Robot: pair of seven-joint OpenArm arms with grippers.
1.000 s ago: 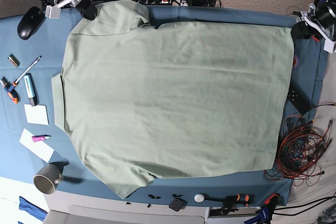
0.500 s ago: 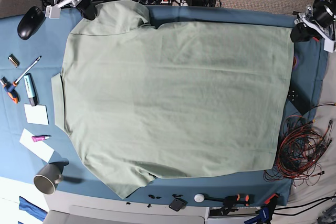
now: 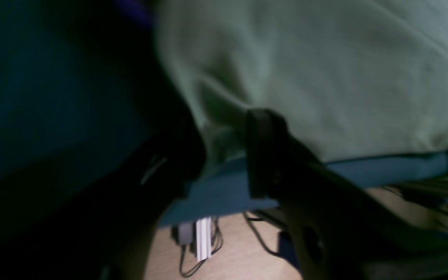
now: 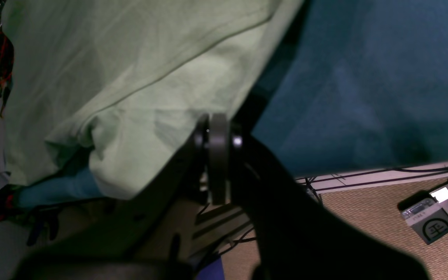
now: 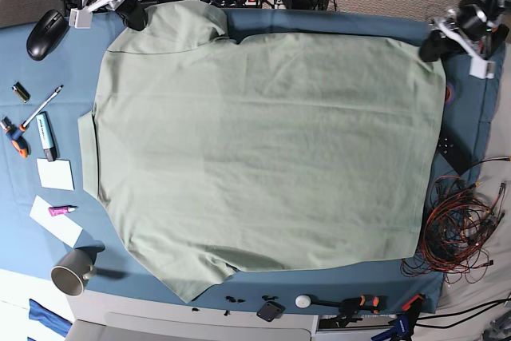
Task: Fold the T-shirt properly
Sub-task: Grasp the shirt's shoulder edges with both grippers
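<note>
Sage-green cotton, the single T-shirt [image 5: 263,149] lies spread flat over most of the blue-clothed worktop [image 5: 467,129]. Its far sleeve edge meets the right gripper [image 4: 219,134], whose jaws are pressed together; whether cloth is pinched I cannot tell. The left gripper [image 3: 224,149], jaws parted, straddles a bunched hem corner at the worktop's edge.

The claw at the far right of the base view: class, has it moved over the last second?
Yes. The left claw has slid leftward and slightly up the picture, onto the T-shirt corner, away from the cable tangle.
</note>
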